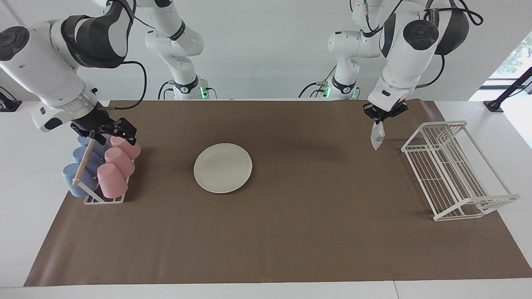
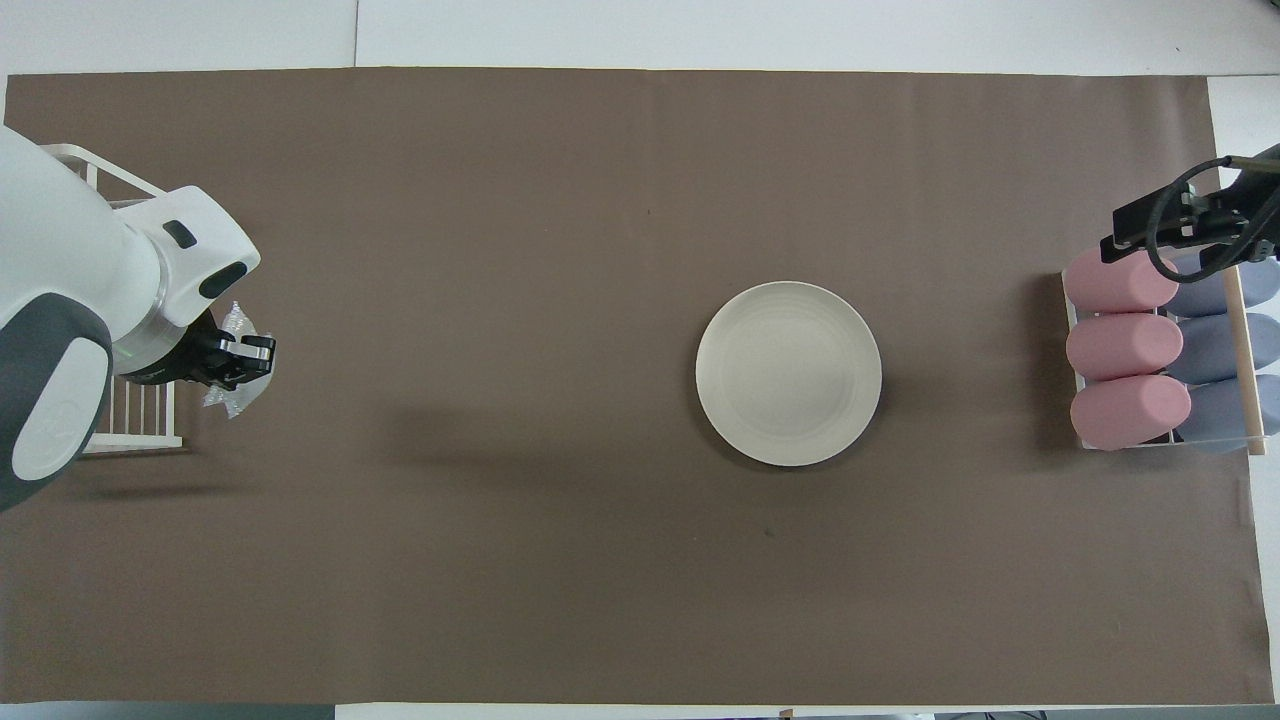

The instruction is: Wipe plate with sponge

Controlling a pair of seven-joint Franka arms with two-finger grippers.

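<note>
The cream-white plate (image 1: 222, 167) (image 2: 788, 373) lies flat on the brown mat, with nothing on it and no gripper near it. The silvery sponge (image 1: 377, 136) (image 2: 226, 402) hangs limp from my left gripper (image 1: 378, 121) (image 2: 262, 355), which is shut on its top edge. That gripper points down in the air over the mat, beside the white wire rack at the left arm's end. My right gripper (image 1: 129, 132) (image 2: 1125, 232) stands open and holds nothing. It hovers over the cup rack at the right arm's end.
A cup rack (image 1: 89, 195) (image 2: 1245, 360) holds pink cups (image 1: 118, 160) and blue cups (image 1: 81, 166). A white wire dish rack (image 1: 453, 170) (image 2: 120, 420) stands at the left arm's end. The brown mat (image 1: 291, 232) covers the table.
</note>
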